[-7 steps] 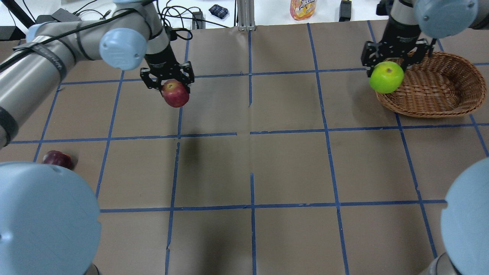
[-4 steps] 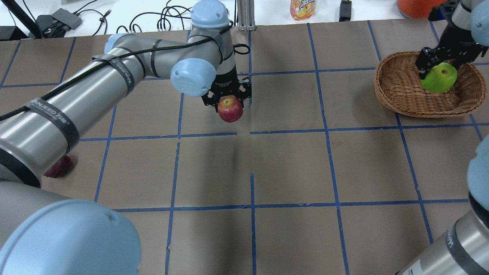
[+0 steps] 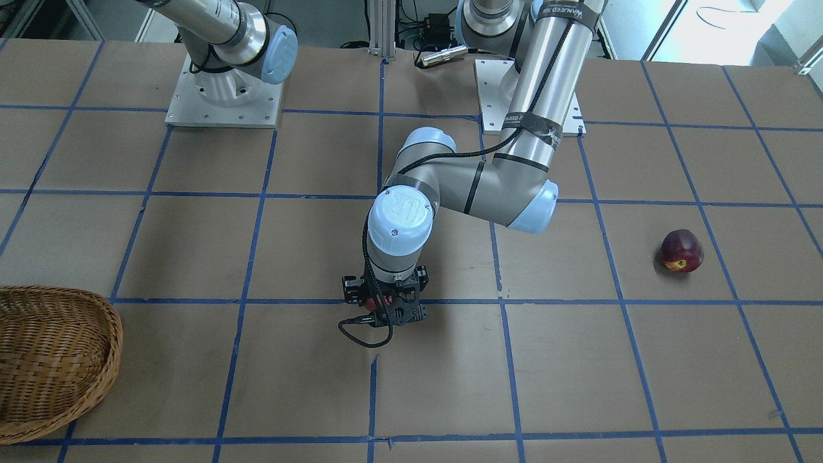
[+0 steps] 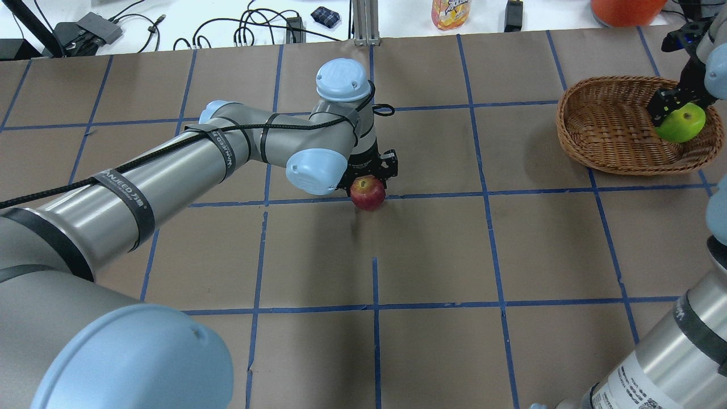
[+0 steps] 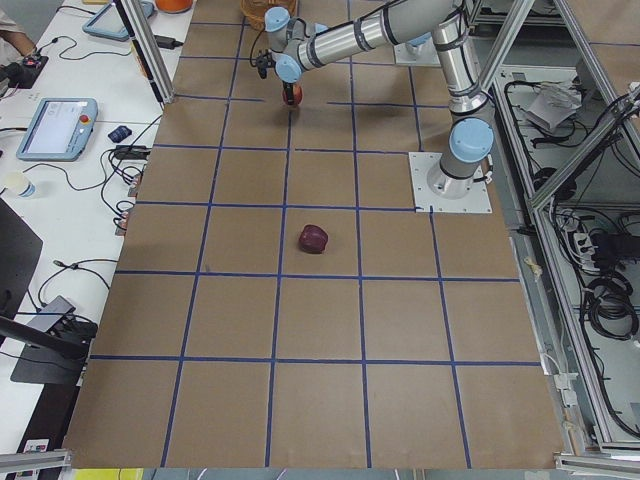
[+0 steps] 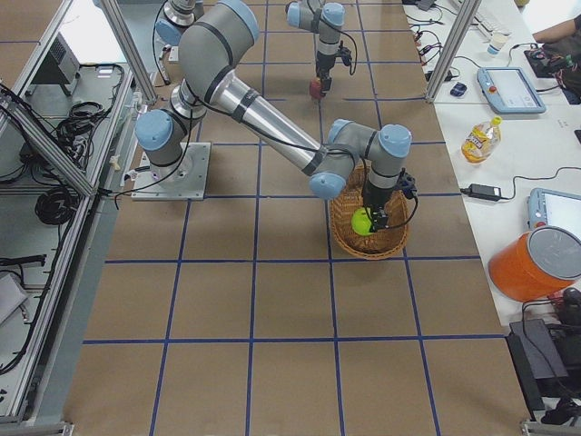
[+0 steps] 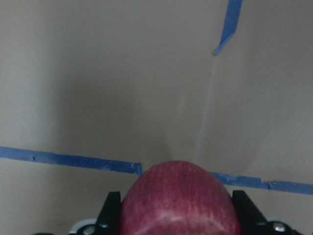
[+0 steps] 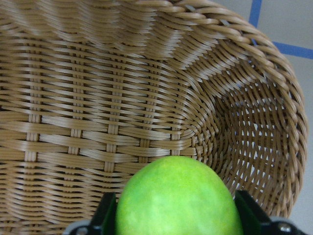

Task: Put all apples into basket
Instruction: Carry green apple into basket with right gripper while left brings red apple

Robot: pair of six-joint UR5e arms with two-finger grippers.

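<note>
My left gripper (image 4: 369, 184) is shut on the lighter red apple (image 4: 368, 194) and holds it low over the table's middle, near a blue tape line; the left wrist view shows the apple (image 7: 178, 196) between the fingers. My right gripper (image 4: 676, 113) is shut on the lime-green apple (image 4: 681, 125) and holds it inside the wicker basket (image 4: 602, 122) at the far right; the right wrist view shows the apple (image 8: 178, 196) above the weave (image 8: 98, 98). The dark maroon apple (image 3: 681, 251) lies alone on the table on my left side, and my left arm hides it in the overhead view.
A drink bottle (image 4: 450, 12), cables and an orange bucket (image 4: 625, 7) stand beyond the table's far edge. Blue tape lines grid the brown table. The left arm stretches across the left half of the table.
My left gripper has carried the red apple rightward to the table's middle and lower. My right gripper has carried the green apple from the basket's left rim to over its right side.
</note>
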